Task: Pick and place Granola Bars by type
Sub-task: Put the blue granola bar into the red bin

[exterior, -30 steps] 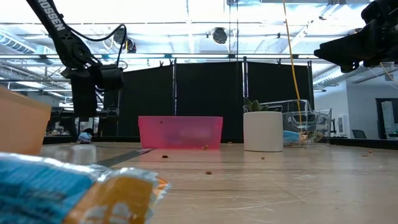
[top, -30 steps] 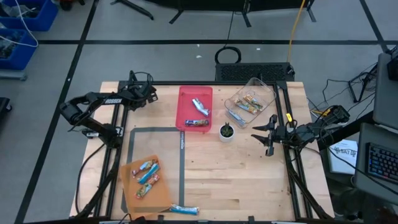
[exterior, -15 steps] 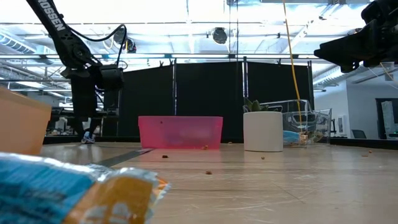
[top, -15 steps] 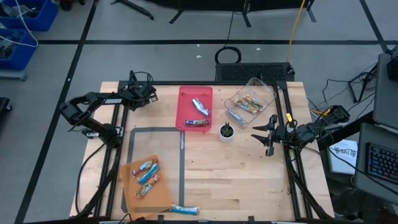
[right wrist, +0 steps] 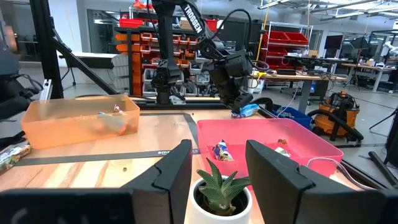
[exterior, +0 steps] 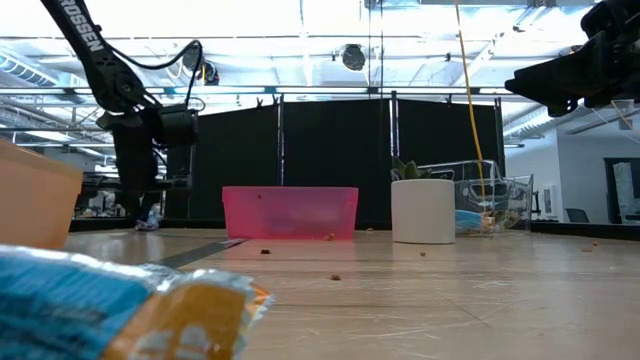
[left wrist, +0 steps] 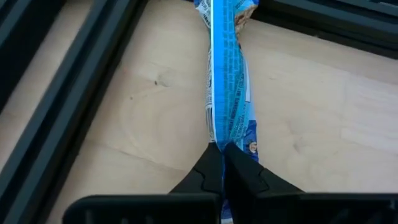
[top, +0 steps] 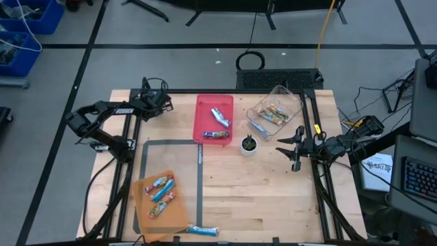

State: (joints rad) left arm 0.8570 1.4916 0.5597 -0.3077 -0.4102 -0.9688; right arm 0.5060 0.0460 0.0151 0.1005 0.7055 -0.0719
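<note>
Glossy blue bar wrapper (left wrist: pixel 227 93) over pale, matt wooden table (left wrist: pixel 323 112); translucent pink plastic tray (right wrist: pixel 298 140).

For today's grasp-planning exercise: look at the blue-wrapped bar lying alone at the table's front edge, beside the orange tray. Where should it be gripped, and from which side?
Take the blue-wrapped bar across its narrow width at mid-length, coming straight down from above. It lies flat, with its long axis running left to right in the high view. One end is close to the orange tray, so the middle is probably the freest part.
</note>
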